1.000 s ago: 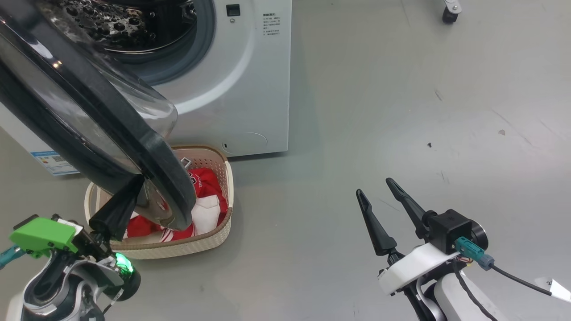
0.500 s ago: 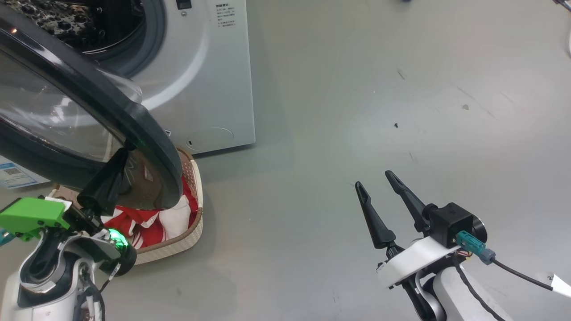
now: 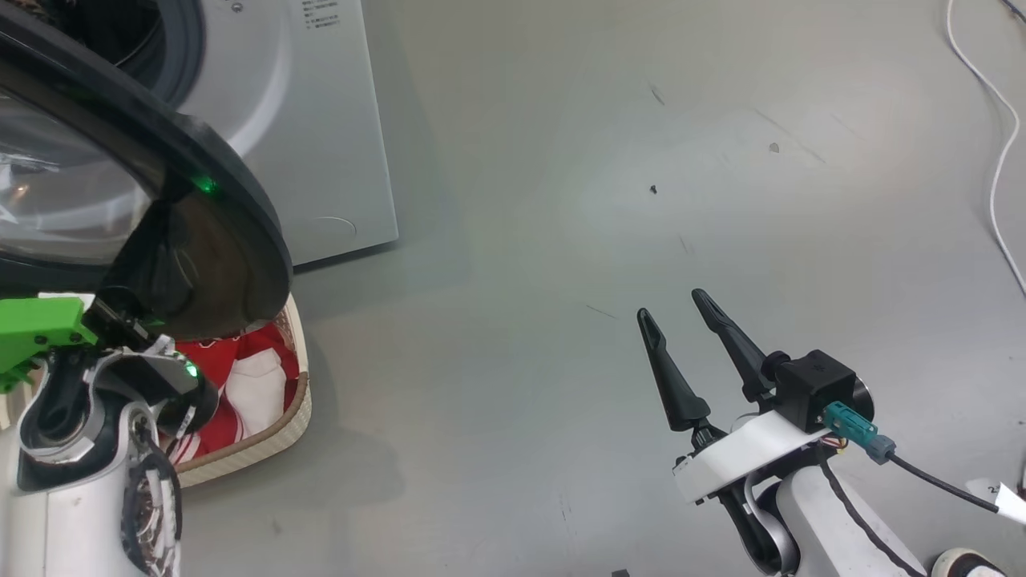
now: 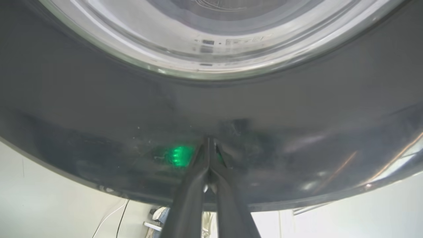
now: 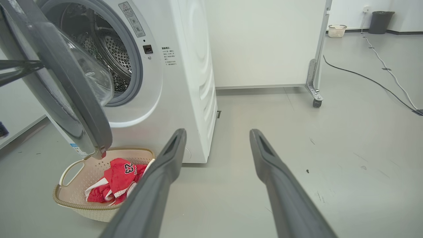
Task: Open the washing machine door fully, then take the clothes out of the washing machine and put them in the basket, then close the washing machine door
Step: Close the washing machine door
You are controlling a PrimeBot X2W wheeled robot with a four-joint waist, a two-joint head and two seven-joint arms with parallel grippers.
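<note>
The big white box-shaped front-loading washing machine [image 5: 188,82] stands at 11 o'clock in the right wrist view, its perforated steel drum looking empty as far as can be seen, so I judge that the closing of the door is the step in hand. The large round glossy black washing machine door [image 5: 71,109], with its bulging clear glass bowl, hangs half open at 9 o'clock. Its surface is smooth and hard, so a pushing tip may slide off it and the door may swing back. Its lower edge is very near above the rear rim of the small cream plastic basket [image 5: 71,206], which has perforated sides and a brown woven-look rim, at 7 o'clock. The door could catch this light basket and drag it. The soft red jersey clothes [image 5: 117,180], with white panels and the number 23, lie crumpled inside the basket. The left gripper [image 4: 208,142] is clenched, its two dark fingers together and empty, with the tip pressed on the door's black face. The right gripper [image 3: 672,305], at 4 o'clock in the head view, is released, spread over the grey floor [image 3: 561,240] and holding nothing.
</note>
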